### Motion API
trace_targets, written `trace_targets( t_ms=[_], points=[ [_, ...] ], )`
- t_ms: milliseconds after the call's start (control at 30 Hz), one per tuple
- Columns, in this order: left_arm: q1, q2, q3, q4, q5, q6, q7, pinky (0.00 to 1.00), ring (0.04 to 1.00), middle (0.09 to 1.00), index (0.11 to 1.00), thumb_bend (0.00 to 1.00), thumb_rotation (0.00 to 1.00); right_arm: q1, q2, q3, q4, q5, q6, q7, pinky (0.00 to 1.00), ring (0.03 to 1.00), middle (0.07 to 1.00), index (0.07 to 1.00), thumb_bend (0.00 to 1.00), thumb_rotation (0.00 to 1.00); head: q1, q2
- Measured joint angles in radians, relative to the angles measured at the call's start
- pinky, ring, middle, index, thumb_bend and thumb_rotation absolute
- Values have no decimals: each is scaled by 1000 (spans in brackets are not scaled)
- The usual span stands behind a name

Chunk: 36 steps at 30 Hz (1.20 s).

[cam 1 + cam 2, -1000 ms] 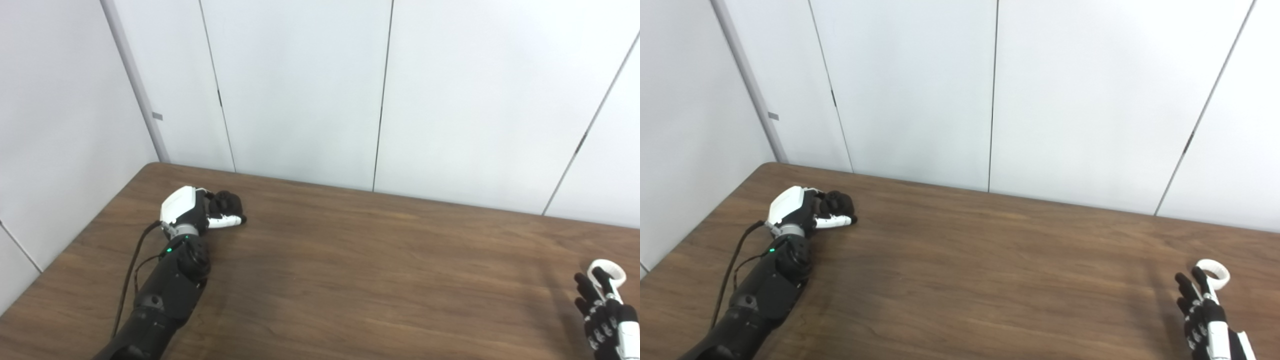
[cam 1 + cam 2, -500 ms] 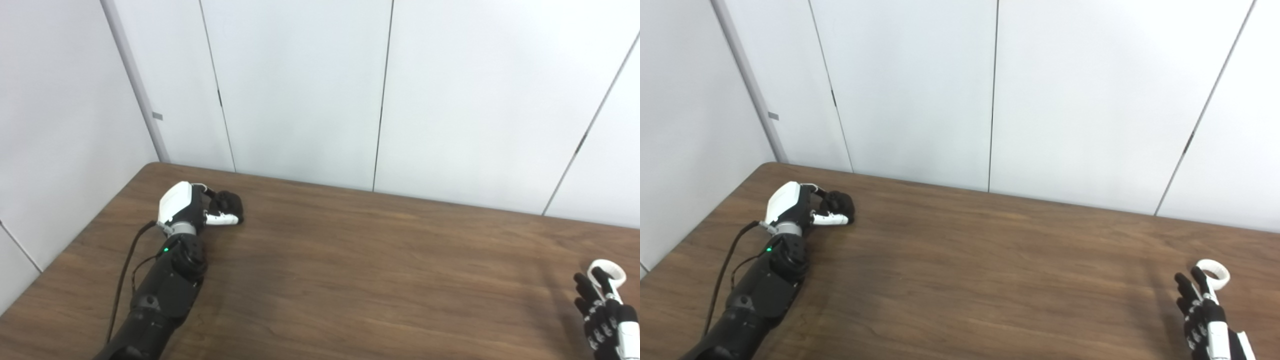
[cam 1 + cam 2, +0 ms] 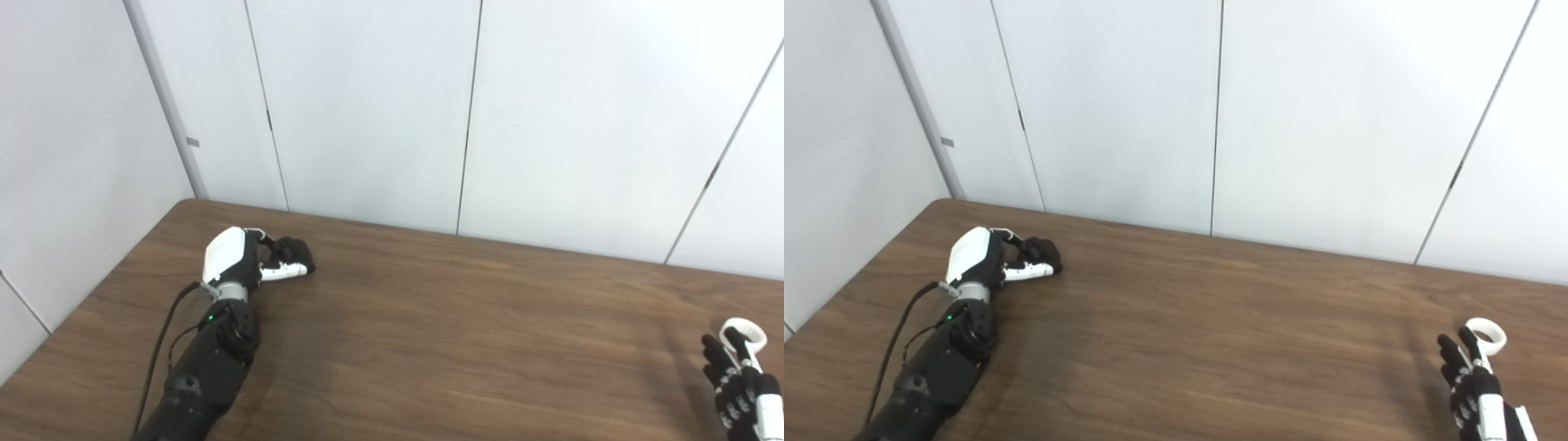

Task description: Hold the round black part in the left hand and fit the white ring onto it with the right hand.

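Note:
The round black part [image 3: 296, 249] is at the table's far left, and the fingers and thumb of my left hand [image 3: 245, 262] are curled around it. It stays close to the brown table [image 3: 459, 343]. I cannot tell whether it is lifted off the wood. My right hand [image 3: 738, 383] is at the bottom right corner with its black fingers spread and pointing away from me. It holds nothing. The white ring [image 3: 1496, 339] lies on the table just past those fingertips, and one finger partly overlaps it in view.
White wall panels [image 3: 367, 110] rise right behind the table's far edge and along its left side. A black cable [image 3: 160, 343] runs beside my left forearm. Bare wood stretches between the two hands.
My left hand has shifted a little to the right with the black part in its fingers. The right hand and the white ring have stayed where they were.

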Motion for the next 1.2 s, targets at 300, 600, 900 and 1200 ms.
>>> trace_targets(
  t_ms=[300, 600, 900, 1200],
  points=[
    [52, 38, -46, -124, 82, -3, -1, 1000, 877, 757, 484, 524, 50, 0, 0, -1, 2, 5, 0, 0, 1000, 974, 932, 970, 527, 1000, -9, 6],
    [117, 29, -71, -303, 129, 9, -56, 1000, 869, 752, 484, 525, 52, -2, 1, 2, 4, -16, -16, -6, 1000, 965, 923, 966, 538, 1000, -34, 14],
    [193, -35, -128, -489, 184, 5, -134, 1000, 851, 758, 485, 524, 52, -2, 3, 4, -1, -24, -15, -15, 1000, 949, 916, 959, 574, 1000, -64, 32],
    [228, -60, -204, -588, 266, -36, -174, 1000, 871, 775, 485, 524, 52, 3, 28, 14, -29, -53, 7, -51, 1000, 930, 900, 946, 581, 988, -123, 61]
  ],
)
